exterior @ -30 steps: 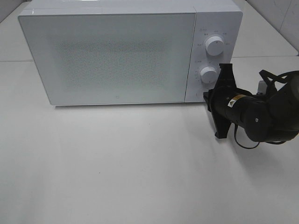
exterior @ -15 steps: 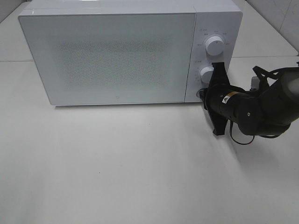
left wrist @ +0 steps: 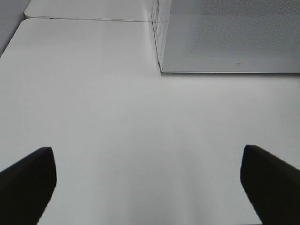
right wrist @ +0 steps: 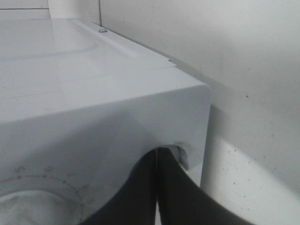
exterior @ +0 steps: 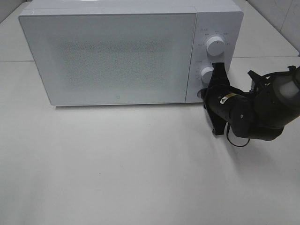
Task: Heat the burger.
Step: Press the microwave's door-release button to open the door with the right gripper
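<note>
The burger is out of view. The white microwave [exterior: 117, 51] stands at the back of the table with its door shut. It also shows in the left wrist view [left wrist: 225, 37] and fills the right wrist view [right wrist: 93, 93]. My right gripper [exterior: 205, 95] is at the lower right corner of the microwave's control panel, below the lower knob [exterior: 207, 74]. In the right wrist view its fingers [right wrist: 156, 187] are pressed together against the panel, holding nothing. My left gripper [left wrist: 147, 187] is open and empty over bare table left of the microwave; it is outside the exterior view.
An upper knob [exterior: 214, 45] sits above the lower one on the panel. The white table [exterior: 117, 164] spreads in front of the microwave. A tiled wall [exterior: 281, 14] rises at the back right.
My right gripper has barely moved, staying at the lower right of the microwave's control panel. The microwave door stays shut.
</note>
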You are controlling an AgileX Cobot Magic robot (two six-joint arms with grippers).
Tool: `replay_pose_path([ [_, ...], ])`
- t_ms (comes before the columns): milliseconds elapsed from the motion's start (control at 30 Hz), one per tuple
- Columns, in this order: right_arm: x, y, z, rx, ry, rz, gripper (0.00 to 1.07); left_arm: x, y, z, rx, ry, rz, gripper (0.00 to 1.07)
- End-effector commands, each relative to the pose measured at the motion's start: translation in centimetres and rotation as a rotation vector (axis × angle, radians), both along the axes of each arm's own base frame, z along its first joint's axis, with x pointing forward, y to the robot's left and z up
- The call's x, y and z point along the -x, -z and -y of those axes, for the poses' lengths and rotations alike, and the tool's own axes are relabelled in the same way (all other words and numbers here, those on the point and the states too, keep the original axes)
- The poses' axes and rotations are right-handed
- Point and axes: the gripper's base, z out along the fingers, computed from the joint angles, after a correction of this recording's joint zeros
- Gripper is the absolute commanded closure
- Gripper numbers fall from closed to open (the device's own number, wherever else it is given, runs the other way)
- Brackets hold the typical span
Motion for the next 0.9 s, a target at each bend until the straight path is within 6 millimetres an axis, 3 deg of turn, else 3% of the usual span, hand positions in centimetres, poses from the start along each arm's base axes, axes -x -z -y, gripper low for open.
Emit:
replay_pose_path([
  [33,-3.3,-5.7,1.6,-0.028,0.163,0.429,1.07,0.2,0.0,0.0,0.004,-0.007,0.013,0.07],
  [200,-5.1,-7.9,1.9,0.007,0.2,0.541,1.07,0.2,0.0,0.0,0.004,-0.007,0.013,0.07],
  [500,-5.1,-8.1,2.2,0.007,0.21,0.561,1.07,0.2,0.0,0.0,0.004,-0.007,0.013,0.07],
  [767,-4.2,-6.9,1.7,0.011,0.176,0.497,1.07,0.2,0.0,0.0,0.004,-0.007,0.013,0.07],
  [900,-3.0,-5.1,1.0,-0.001,0.15,0.36,1.07,0.2,0.0,0.0,0.004,-0.007,0.013,0.07],
])
